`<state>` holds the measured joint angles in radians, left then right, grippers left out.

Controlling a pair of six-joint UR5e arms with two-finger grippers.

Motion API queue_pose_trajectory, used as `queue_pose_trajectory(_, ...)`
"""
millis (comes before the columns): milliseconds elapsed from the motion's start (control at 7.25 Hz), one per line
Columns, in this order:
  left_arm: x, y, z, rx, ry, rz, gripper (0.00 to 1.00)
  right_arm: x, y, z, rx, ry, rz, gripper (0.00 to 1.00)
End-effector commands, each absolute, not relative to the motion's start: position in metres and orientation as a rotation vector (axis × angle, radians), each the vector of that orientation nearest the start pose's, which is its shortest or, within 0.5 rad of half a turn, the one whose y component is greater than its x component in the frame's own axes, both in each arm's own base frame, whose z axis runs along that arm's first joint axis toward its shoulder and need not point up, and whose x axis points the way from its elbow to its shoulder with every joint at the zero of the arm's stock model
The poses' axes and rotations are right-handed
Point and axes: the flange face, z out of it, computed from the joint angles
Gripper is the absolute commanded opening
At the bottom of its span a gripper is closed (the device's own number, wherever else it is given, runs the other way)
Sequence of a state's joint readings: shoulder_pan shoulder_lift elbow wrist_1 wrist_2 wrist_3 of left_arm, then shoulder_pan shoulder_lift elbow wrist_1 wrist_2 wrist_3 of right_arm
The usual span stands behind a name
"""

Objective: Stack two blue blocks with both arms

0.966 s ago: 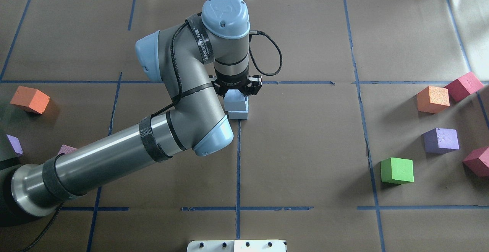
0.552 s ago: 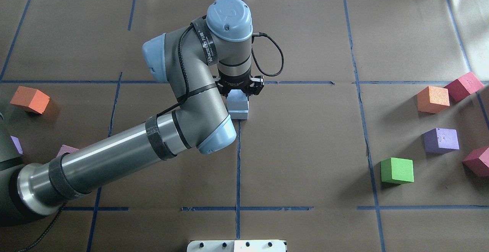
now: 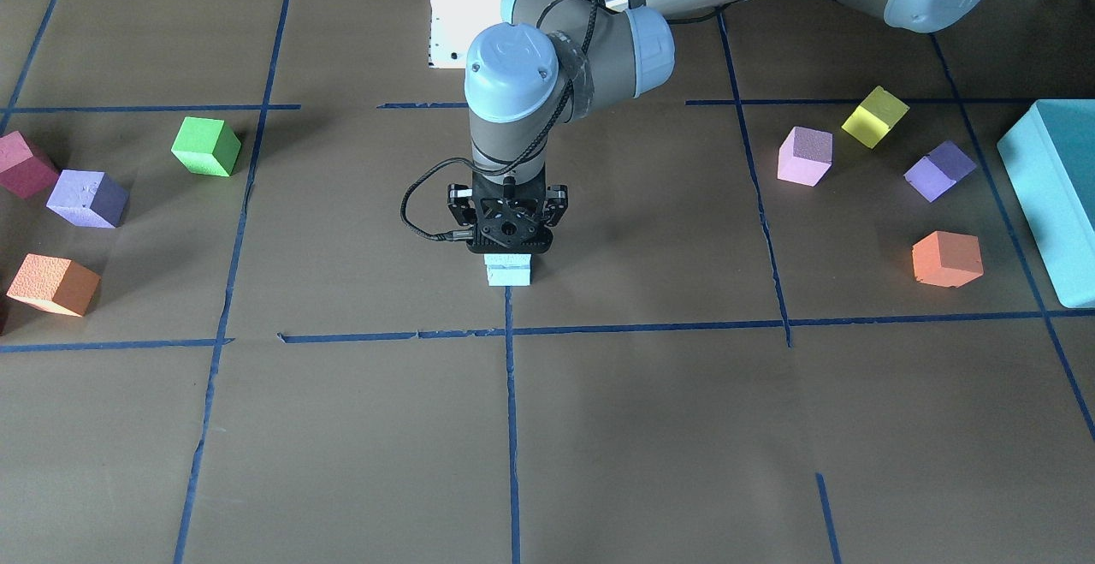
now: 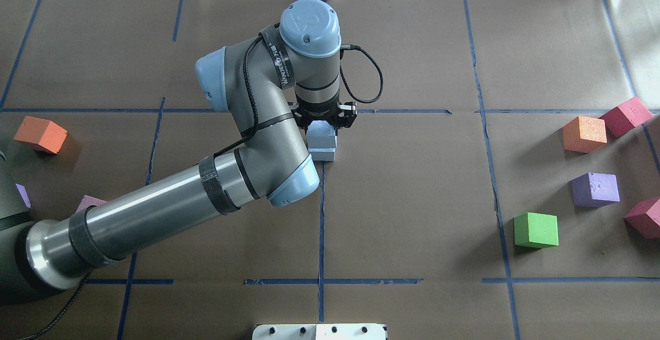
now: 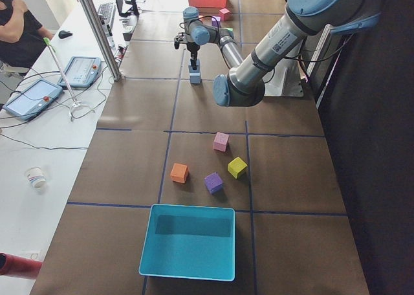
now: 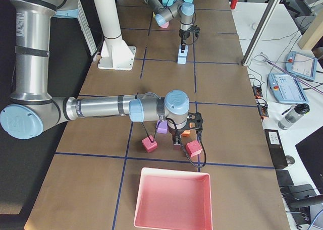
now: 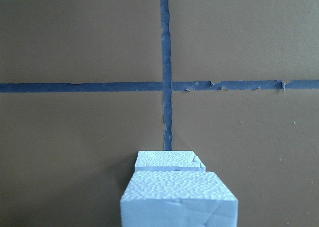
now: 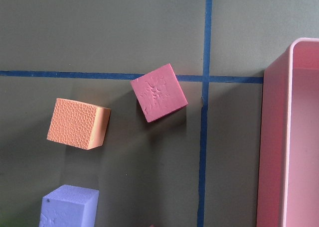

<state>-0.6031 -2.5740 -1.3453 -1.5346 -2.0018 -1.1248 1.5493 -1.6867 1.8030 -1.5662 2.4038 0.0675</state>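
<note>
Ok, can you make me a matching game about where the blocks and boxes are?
Things:
1. green block
2. yellow block
3. top blue block
4. pink tray

Places:
A. right over the bottom blue block
B. on the same side as the teal box
C. near a purple block and a red block
D. at the end, just past the right arm

Pairs: 1-C, 2-B, 3-A, 4-D

A near blue block (image 7: 178, 199) fills the bottom edge, partly covering a far blue block (image 7: 167, 161). Beyond them, blue tape lines (image 7: 167, 85) cross on the brown worktop (image 7: 75, 38).
</note>
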Motion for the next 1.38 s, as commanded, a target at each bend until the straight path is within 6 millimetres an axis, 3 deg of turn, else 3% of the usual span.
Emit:
queue_pose_trajectory(0,0.584,-0.516,0.118,0.026,0.824,0.004,0.92,0.050,-0.452,0.592,0.081,-0.836,-0.009,1.00)
queue_pose_trajectory(138,0.584,-0.516,0.117,0.031,0.823,-0.001,1.00,0.050,-0.453,0.592,0.081,-0.836,-0.008,1.00)
queue_pose_trajectory(414,0.579,-0.516,0.111,0.033,0.832,-0.013,1.00,0.050,-0.453,0.592,0.079,-0.836,-0.007,1.00)
queue_pose_trajectory(552,0.568,-0.510,0.096,0.046,0.857,-0.010,1.00,0.050,-0.452,0.594,0.077,-0.836,-0.007,1.00)
queue_pose_trajectory(828,0.520,-0.483,0.059,0.053,0.861,-0.012,1.00,0.050,-0.452,0.593,0.078,-0.836,-0.008,1.00)
queue_pose_trajectory(966,0.490,-0.467,0.060,0.057,0.860,-0.013,1.00,0.050,-0.452,0.594,0.077,-0.838,-0.007,1.00)
queue_pose_trajectory(1241,0.405,-0.456,0.129,0.100,0.850,-0.023,1.00,0.063,-0.429,0.610,0.071,-0.898,-0.003,1.00)
